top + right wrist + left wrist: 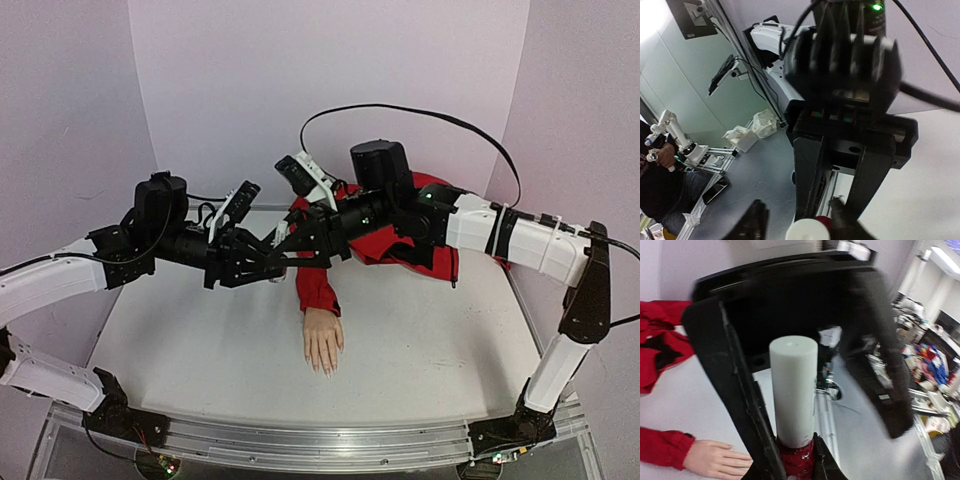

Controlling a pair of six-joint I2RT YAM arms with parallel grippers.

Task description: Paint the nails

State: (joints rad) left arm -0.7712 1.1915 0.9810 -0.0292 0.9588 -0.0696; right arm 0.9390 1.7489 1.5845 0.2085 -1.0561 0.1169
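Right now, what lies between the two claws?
The polish bottle: the left wrist view shows the left claw pinching its red body, and the right wrist view shows the right claw open around its white cap.

Pale lilac walls [330, 90] on three sides, white table [430, 350] with aluminium rail [320, 445] at near edge. Wrist views: cluttered lab benches [930, 365], ceiling light [946, 254], grey floor [755, 170].

A red garment [378, 248] is lying bunched at the back of the pale worktop [180, 360], one sleeve [318, 288] reaching forward. Lilac walls [330, 80] are enclosing it. A dark-red bottle [797, 462] is showing under its tall white cap [793, 390].
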